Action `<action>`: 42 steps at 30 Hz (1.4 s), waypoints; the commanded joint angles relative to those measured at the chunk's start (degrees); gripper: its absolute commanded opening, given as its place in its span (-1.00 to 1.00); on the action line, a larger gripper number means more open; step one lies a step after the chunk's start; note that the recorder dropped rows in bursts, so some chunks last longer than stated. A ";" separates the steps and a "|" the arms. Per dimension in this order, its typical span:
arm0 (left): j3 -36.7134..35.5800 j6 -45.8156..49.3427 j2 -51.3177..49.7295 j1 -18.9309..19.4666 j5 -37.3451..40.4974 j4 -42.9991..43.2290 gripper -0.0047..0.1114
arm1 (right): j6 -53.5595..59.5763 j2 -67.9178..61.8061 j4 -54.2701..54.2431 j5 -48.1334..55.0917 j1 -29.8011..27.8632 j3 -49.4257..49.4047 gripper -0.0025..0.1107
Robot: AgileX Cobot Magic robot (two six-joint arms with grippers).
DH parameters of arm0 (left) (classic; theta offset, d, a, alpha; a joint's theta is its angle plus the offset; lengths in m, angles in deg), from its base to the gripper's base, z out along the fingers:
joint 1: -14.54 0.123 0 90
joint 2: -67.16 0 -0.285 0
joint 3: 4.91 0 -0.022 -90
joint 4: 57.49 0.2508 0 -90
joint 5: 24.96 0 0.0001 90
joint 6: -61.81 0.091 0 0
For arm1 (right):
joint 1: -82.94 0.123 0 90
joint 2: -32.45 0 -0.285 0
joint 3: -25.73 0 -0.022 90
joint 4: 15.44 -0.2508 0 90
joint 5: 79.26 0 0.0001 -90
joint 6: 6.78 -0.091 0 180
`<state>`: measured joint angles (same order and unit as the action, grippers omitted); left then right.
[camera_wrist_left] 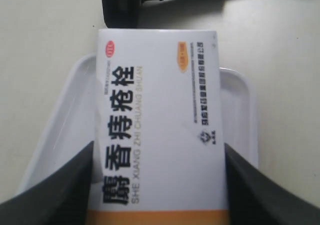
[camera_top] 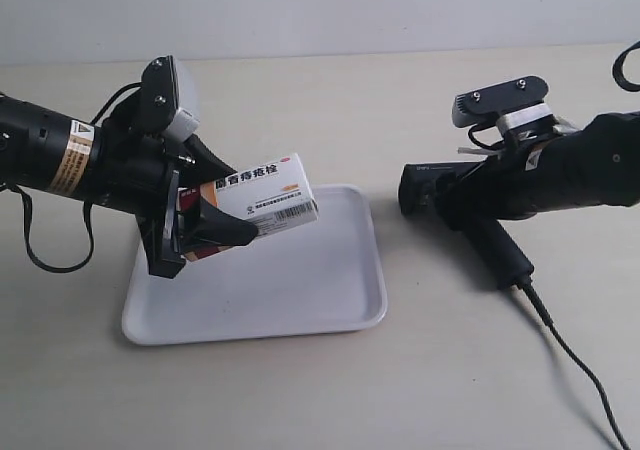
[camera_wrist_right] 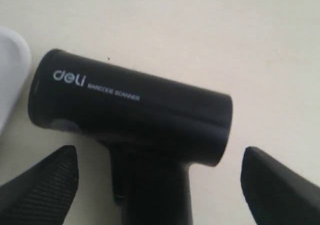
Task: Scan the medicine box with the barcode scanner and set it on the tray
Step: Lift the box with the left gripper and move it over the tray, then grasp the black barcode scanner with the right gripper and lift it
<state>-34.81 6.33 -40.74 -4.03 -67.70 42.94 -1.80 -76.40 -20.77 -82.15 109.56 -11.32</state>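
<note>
The medicine box [camera_top: 265, 198] is a white carton with black Chinese lettering and a barcode on its side. My left gripper [camera_top: 215, 225] is shut on it and holds it tilted above the white tray [camera_top: 300, 290]. In the left wrist view the box [camera_wrist_left: 157, 110] fills the space between both fingers [camera_wrist_left: 60, 195], with an orange band at its near end. The black barcode scanner [camera_top: 500, 245] lies on the table to the right of the tray. My right gripper [camera_wrist_right: 159, 155] stands open astride the scanner [camera_wrist_right: 130, 105], with a gap on each side of the handle.
The scanner's black cable [camera_top: 575, 360] runs off toward the front right corner of the table. A corner of the tray [camera_wrist_right: 10, 70] shows close to the scanner's head. The scanner's head [camera_wrist_left: 125, 5] lies just beyond the tray's right rim.
</note>
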 commanded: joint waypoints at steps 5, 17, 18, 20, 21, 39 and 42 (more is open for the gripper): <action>0.49 0.20 -0.28 -0.39 0.13 -0.48 -0.92 | 3.97 -6.98 0.35 -1.20 -0.38 4.27 0.46; 0.13 1.53 -2.65 2.61 0.99 -0.48 -0.92 | 9.21 11.51 7.33 18.52 -0.26 4.95 -0.96; 0.02 1.70 -2.65 2.61 0.99 -0.48 -0.92 | 9.21 12.45 7.60 18.76 -0.26 4.83 -0.96; -0.13 1.92 -2.65 2.61 0.73 -0.48 -0.92 | 9.21 13.60 8.77 19.14 -0.26 4.83 -0.96; -0.13 2.87 -2.65 2.61 -0.51 -0.48 -0.92 | 9.21 13.61 9.80 19.14 -0.26 4.83 -0.96; -0.78 8.93 -4.06 2.61 3.80 -0.48 -0.92 | 10.65 13.49 17.11 26.21 0.03 10.76 -0.96; -0.78 8.93 -4.04 2.61 3.92 -0.48 -0.92 | 11.75 11.95 15.76 26.21 0.03 10.73 -0.96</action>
<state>-35.40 14.93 -44.74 -1.69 -63.97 43.17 8.87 -63.61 -4.63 -55.46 109.57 -1.06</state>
